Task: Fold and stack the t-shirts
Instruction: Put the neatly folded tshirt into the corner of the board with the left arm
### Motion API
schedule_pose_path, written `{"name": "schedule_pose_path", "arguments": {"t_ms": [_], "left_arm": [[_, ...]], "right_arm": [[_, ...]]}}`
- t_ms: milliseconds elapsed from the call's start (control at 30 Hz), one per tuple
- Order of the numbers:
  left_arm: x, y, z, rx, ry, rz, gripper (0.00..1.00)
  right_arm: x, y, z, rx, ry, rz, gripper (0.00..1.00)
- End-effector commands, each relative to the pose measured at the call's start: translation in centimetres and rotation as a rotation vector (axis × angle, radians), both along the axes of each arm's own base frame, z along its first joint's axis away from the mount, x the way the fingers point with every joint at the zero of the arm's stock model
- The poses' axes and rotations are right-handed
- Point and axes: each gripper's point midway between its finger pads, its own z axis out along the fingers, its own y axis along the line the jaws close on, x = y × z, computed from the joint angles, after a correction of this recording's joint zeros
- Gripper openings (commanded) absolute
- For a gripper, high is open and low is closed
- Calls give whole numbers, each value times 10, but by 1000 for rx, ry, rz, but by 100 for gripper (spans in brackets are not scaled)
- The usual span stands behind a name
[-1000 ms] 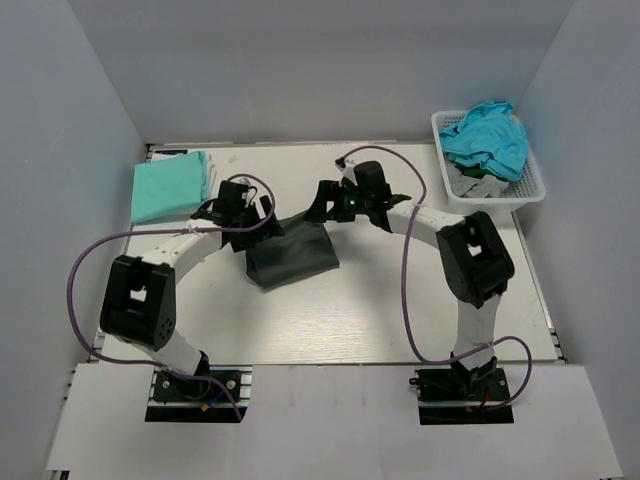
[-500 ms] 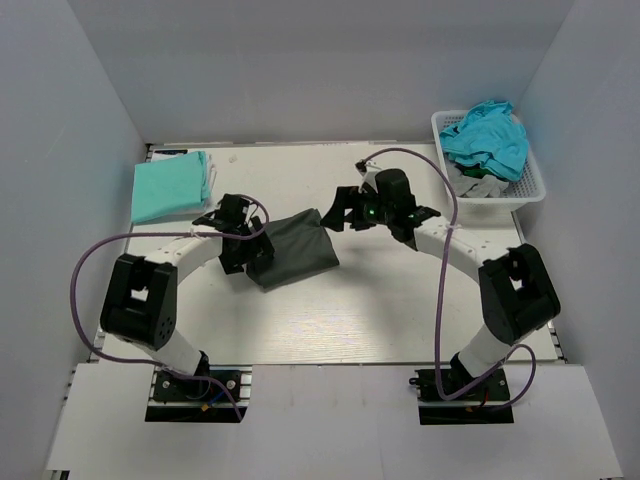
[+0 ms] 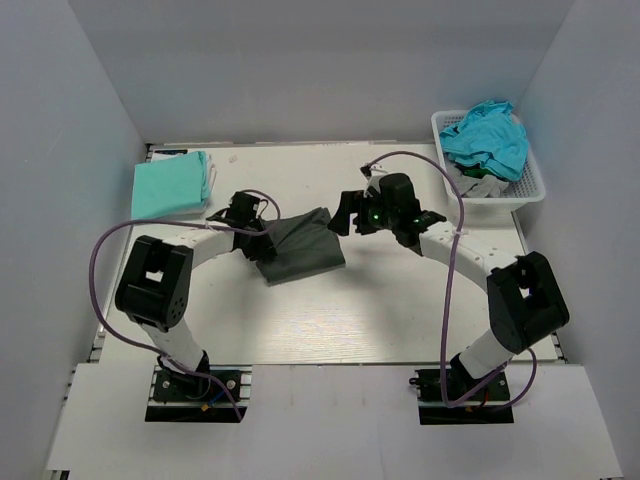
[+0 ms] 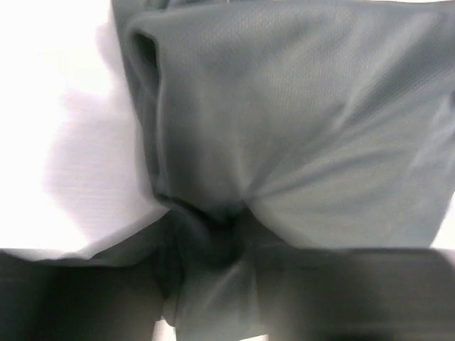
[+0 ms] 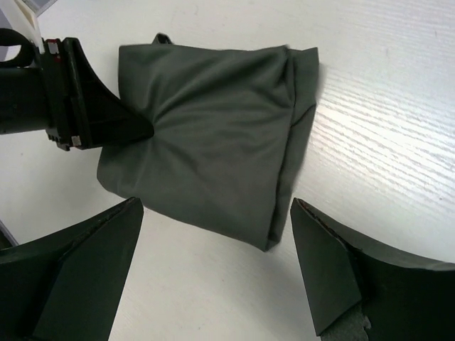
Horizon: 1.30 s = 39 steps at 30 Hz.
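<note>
- folded dark charcoal-grey cloth t-shirt (image 3: pixel 305 247) lies mid-table. left gripper (image 5: pixel 144 130) is clenched on its left edge and the cloth puckers there, likely to turn it straight on the table.
- right gripper (image 3: pixel 343 213) hovers released beside its right edge.
- left wrist view: all cloth, fingers blurred.
- far left: folded mint-green t-shirt (image 3: pixel 170 187).
- far right: white plastic lattice basket (image 3: pixel 530 193), teal t-shirt (image 3: pixel 487 138) heaped in it, others mostly buried.

White table (image 3: pixel 330 320), faint wood grain showing in the right wrist view. Plain pale grey back wall (image 3: pixel 320 70). Left wall (image 3: pixel 60 200) and right wall (image 3: pixel 595 220) close in the table's sides. White board (image 3: pixel 330 425) along the near edge. Light even and diffuse, shadows soft. Tabletop glares white in the left wrist view.
</note>
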Motion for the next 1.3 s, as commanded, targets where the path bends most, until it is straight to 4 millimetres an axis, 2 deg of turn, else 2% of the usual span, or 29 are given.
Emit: {"name": "schedule_pose_path", "arguments": {"t_ms": [0, 33, 67, 100, 133, 200, 233, 367, 400, 433, 467, 500, 533, 567, 600, 667, 700, 767, 800, 867, 900, 933, 967, 1033, 1067, 1133, 1200, 1233, 1267], "left_arm": [[-17, -15, -32, -27, 66, -34, 32], [-18, -15, -36, -24, 74, -34, 14], [-18, -13, -39, -15, 82, -19, 2], [-19, -8, -45, 12, 99, -8, 0], [-9, -10, -37, 21, 73, -17, 0], [-2, -2, -34, 88, 63, -47, 0], [13, -10, -21, 89, 11, -87, 0], [48, -9, 24, 177, -120, -219, 0], [63, -10, 47, 191, -181, -228, 0], [68, -2, 53, 231, -191, -259, 0], [75, 3, 65, 244, -219, -268, 0], [87, 3, 86, 262, -272, -277, 0], [91, 7, 93, 302, -292, -303, 0], [98, 20, 106, 361, -317, -292, 0], [107, 21, 121, 386, -358, -303, 0], [112, 23, 138, 446, -402, -382, 0], [117, 22, 154, 459, -444, -411, 0], [119, 28, 163, 536, -457, -491, 0], [127, 37, 177, 571, -482, -471, 0], [134, 53, 187, 659, -486, -491, 0], [139, 62, 198, 692, -503, -484, 0], [143, 63, 202, 719, -509, -499, 0], [150, 70, 220, 754, -545, -507, 0], [159, 80, 223, 791, -534, -513, 0], [165, 88, 236, 812, -550, -506, 0], [174, 106, 240, 861, -539, -466, 0], [182, 116, 250, 874, -551, -457, 0], [188, 129, 265, 883, -566, -420, 0], [191, 134, 249, 867, -508, -434, 0]], "right_arm": [[5, -7, 7, -14, -38, -31, 90], [5, -9, 5, -16, -35, -38, 90], [3, -10, 5, -15, -35, -42, 90], [5, -12, 6, -20, -42, -51, 90], [3, -14, 2, -28, -33, -55, 90], [2, -18, 2, -34, -37, -63, 90], [1, -19, 3, -36, -42, -64, 90], [-6, -26, -2, -63, -28, -63, 90], [-8, -30, -1, -74, -28, -71, 90], [-7, -32, -1, -77, -30, -77, 90], [-15, -36, -10, -101, 3, -75, 90], [-18, -40, -4, -103, -10, -88, 90], [-22, -44, -8, -111, -7, -91, 90], [-26, -47, -10, -121, -2, -91, 90], [-26, -51, -5, -120, -15, -107, 90], [-35, -60, -4, -135, -24, -130, 90], [-38, -64, -7, -144, -13, -138, 90], [-43, -73, -7, -160, -16, -163, 90], [-47, -77, -12, -176, -3, -167, 90], [-52, -83, -10, -184, -2, -186, 90], [-53, -85, -10, -183, 5, -190, 90], [-56, -86, -10, -184, 10, -193, 90], [-55, -85, -4, -176, 0, -192, 90], [-55, -91, -5, -198, 4, -215, 90], [-53, -91, -1, -195, -3, -217, 90], [-54, -91, -2, -208, 12, -216, 90], [-52, -89, 3, -209, 18, -209, 90], [-51, -88, 6, -209, 19, -209, 90], [-51, -86, 5, -208, 28, -201, 90]]}}
